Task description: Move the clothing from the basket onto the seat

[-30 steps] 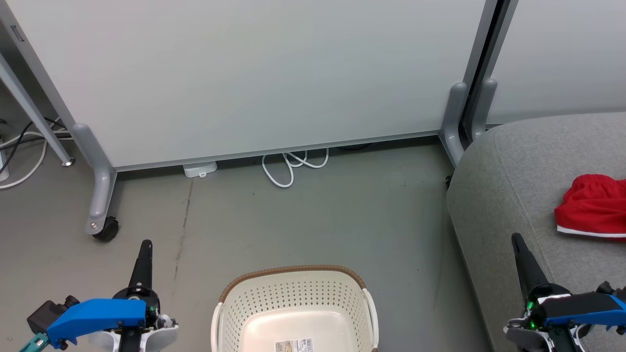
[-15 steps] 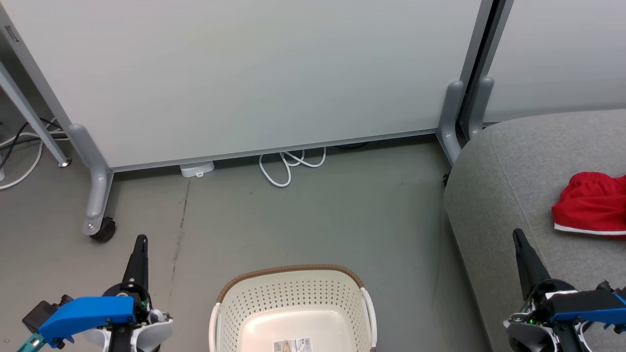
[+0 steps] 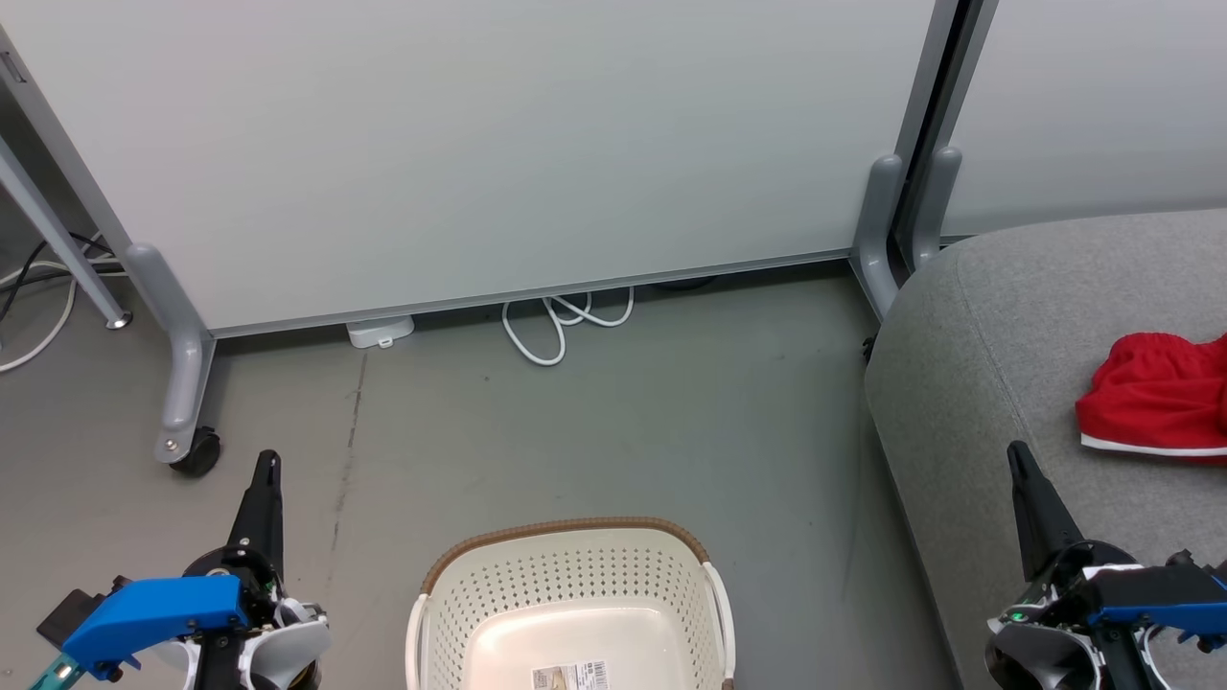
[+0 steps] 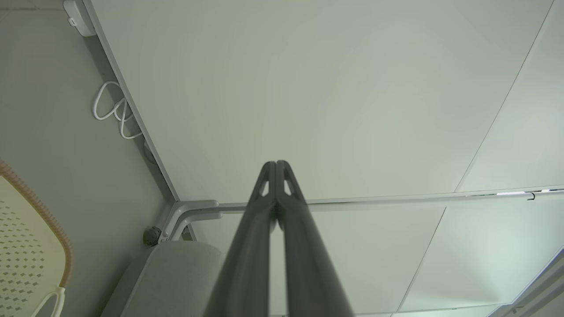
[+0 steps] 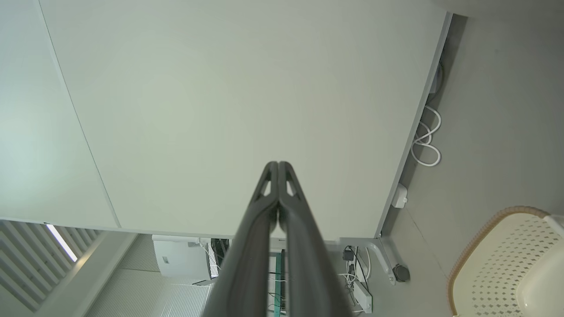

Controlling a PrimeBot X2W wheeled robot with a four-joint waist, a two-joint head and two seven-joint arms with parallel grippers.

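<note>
Shows basket [image 3: 566, 526] bare on floor [image 3: 613, 422], red clothing [image 3: 1150, 393] resting on grey seat [image 3: 968, 364]; left claw [image 3: 267, 460] and right claw [image 3: 1013, 450] closed, empty, flanking basket, work seemingly finished.

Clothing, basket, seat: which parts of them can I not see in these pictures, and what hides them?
Clothing: head view, the right edge cuts it off; one garment or two cannot be told.
Basket: head view, the bottom edge cuts off its near part.
Label on the basket floor: too small to read, cut by the same edge.
Seat: head view, the right and bottom edges cut it off.
</note>
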